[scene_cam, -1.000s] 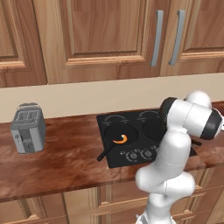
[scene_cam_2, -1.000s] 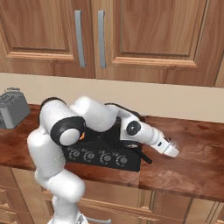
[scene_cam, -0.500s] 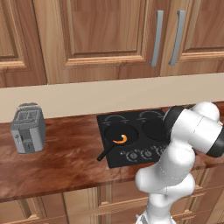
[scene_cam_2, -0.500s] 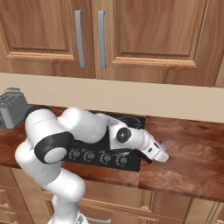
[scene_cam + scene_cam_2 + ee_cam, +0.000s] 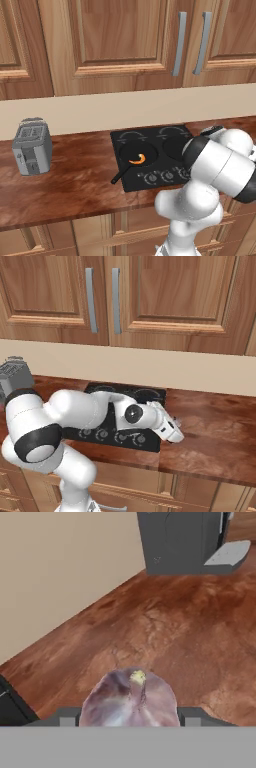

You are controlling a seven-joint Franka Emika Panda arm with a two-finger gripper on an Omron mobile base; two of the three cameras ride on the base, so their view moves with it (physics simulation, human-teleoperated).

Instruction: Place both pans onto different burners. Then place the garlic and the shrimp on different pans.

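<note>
Low over the wooden counter (image 5: 165, 627), gripper (image 5: 129, 718) clamped on the garlic (image 5: 129, 699), shrimp (image 5: 137, 160) curled in a pan (image 5: 135, 153) on the cooktop (image 5: 150, 136), toaster (image 5: 32, 146) far left.

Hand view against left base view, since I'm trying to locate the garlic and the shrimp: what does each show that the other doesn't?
The hand view has the garlic, a pale purplish bulb above the counter, close between the tips of the claw, with a grey appliance farther off. The left base view has the shrimp lying in a pan on the cooktop, and a toaster to the left. Both share the brown counter and the beige wall.
</note>
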